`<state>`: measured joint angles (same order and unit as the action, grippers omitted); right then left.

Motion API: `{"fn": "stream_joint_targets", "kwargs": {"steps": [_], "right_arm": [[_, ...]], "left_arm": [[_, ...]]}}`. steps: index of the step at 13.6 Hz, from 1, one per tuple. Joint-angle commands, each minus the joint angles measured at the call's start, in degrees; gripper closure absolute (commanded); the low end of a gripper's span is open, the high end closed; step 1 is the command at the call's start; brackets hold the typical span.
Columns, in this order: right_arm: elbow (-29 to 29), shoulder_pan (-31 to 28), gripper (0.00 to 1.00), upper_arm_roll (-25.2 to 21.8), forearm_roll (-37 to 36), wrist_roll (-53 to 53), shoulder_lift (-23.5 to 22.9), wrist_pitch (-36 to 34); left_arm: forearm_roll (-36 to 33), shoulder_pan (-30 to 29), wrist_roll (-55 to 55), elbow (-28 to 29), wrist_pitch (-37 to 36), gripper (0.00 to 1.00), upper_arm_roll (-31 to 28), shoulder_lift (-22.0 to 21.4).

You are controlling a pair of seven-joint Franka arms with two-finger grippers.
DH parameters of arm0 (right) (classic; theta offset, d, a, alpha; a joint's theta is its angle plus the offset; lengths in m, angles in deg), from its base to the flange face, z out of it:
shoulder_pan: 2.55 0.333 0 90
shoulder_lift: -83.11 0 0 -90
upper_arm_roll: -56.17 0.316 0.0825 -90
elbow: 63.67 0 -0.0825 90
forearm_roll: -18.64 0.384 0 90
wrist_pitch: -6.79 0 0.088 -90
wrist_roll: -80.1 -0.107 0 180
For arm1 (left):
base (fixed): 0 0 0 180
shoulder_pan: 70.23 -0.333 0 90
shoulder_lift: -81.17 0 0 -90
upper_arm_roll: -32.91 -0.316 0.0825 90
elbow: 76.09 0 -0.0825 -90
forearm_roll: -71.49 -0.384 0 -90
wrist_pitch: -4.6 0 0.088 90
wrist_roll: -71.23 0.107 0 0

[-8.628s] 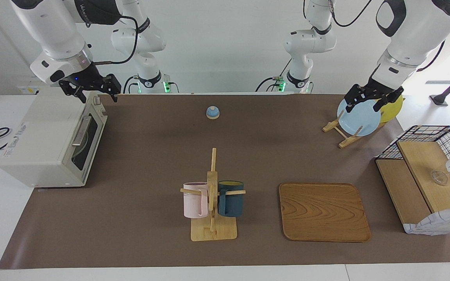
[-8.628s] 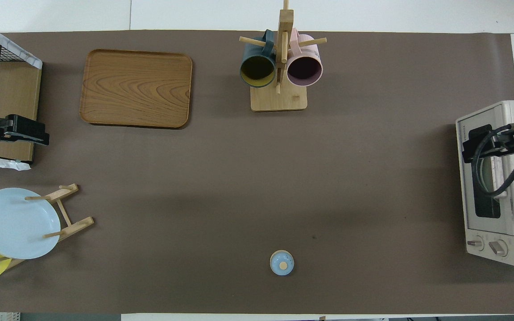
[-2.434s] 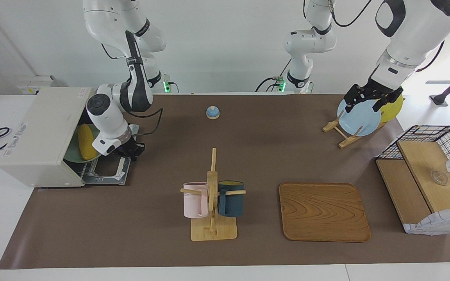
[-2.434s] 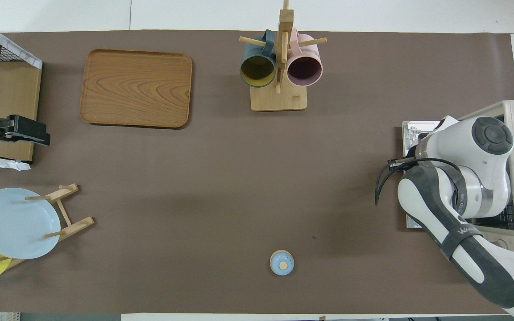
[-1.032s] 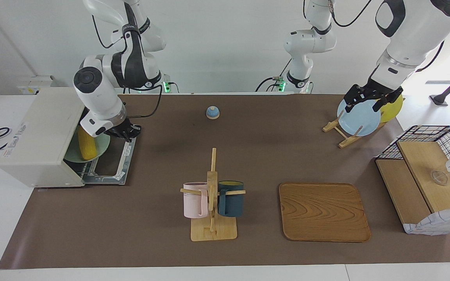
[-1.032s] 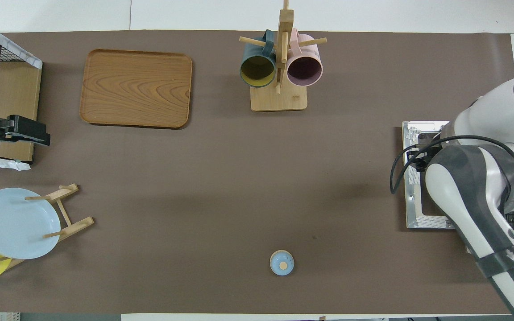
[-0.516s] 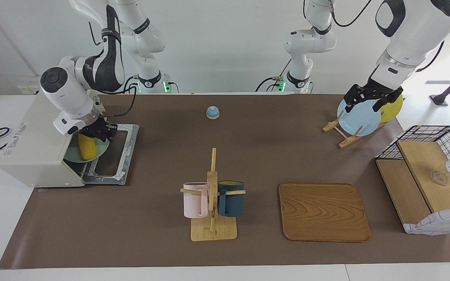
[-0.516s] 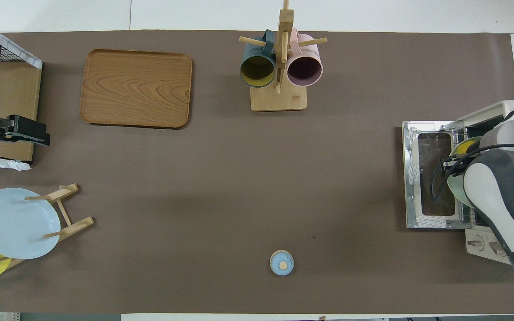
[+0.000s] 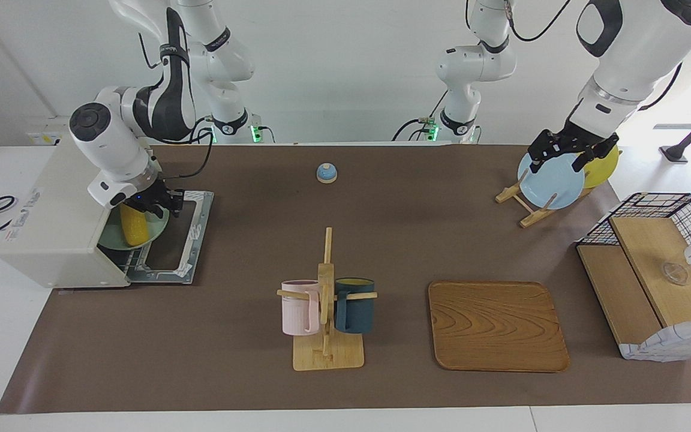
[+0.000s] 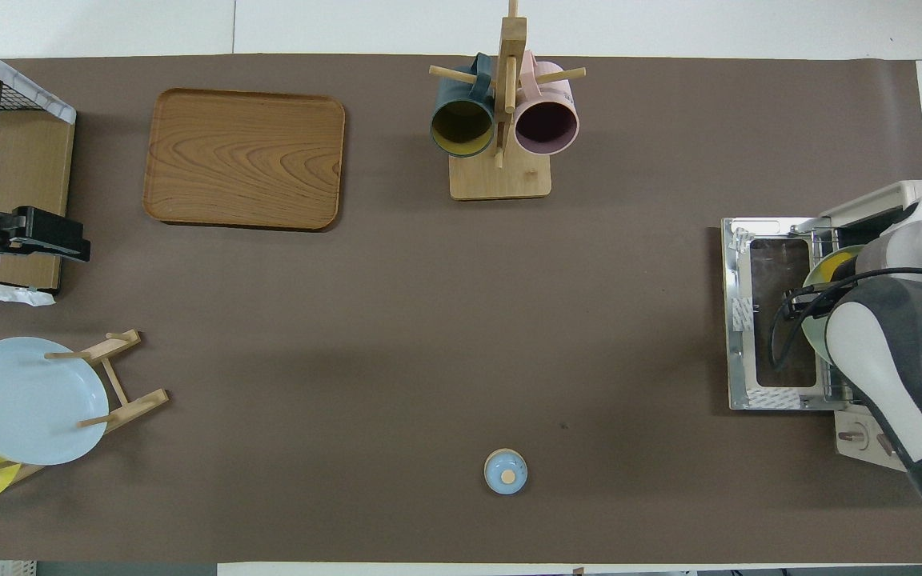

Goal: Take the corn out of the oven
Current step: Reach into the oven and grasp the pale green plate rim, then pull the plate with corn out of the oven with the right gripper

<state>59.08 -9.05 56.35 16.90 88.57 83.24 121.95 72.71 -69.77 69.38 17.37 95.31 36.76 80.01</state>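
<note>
The cream-white oven (image 9: 57,204) stands at the right arm's end of the table, its door (image 9: 186,240) folded down flat. The yellow corn (image 9: 134,230) lies on a pale green plate (image 9: 159,223) on the rack at the oven's mouth. It also shows in the overhead view (image 10: 829,262), partly under the arm. My right gripper (image 9: 155,207) is low at the corn's end nearer to the robots. My left gripper (image 9: 564,157) is open and waits high up beside the basket shelf.
A small blue bell (image 9: 326,173) stands near the robots at mid-table. A mug tree (image 9: 326,300) with two mugs and a wooden tray (image 9: 497,326) lie farther out. A plate rack and a wire-and-wood basket shelf (image 9: 657,270) are at the left arm's end.
The oven door has been opened. My right gripper rose off the lowered door and moved in to the corn at the oven's mouth. The left arm has not moved.
</note>
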Motion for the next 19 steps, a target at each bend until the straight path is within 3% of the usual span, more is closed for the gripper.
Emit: {"fn": "stream_joint_targets", "kwargs": {"steps": [1,10,14,19], "right_arm": [[3.28,-1.07,0.6,0.34,-0.64,1.47,1.54,3.04],[6.19,-1.94,0.61,0.34,-0.64,3.31,2.42,6.56],[6.27,-2.91,0.68,0.26,-0.64,3.67,2.68,6.48],[6.71,-2.91,0.69,0.26,-0.64,3.58,2.77,6.39]], "left_arm": [[-1.04,0.42,0.44,0.94,0.35,0.0,-0.16,-0.51],[-1.04,0.42,0.44,1.29,0.35,0.0,-0.16,-0.59],[-1.04,0.33,0.44,2.42,0.43,0.0,-0.16,-1.12],[-1.04,0.42,0.27,2.78,2.01,0.0,-0.07,-1.47]]}}
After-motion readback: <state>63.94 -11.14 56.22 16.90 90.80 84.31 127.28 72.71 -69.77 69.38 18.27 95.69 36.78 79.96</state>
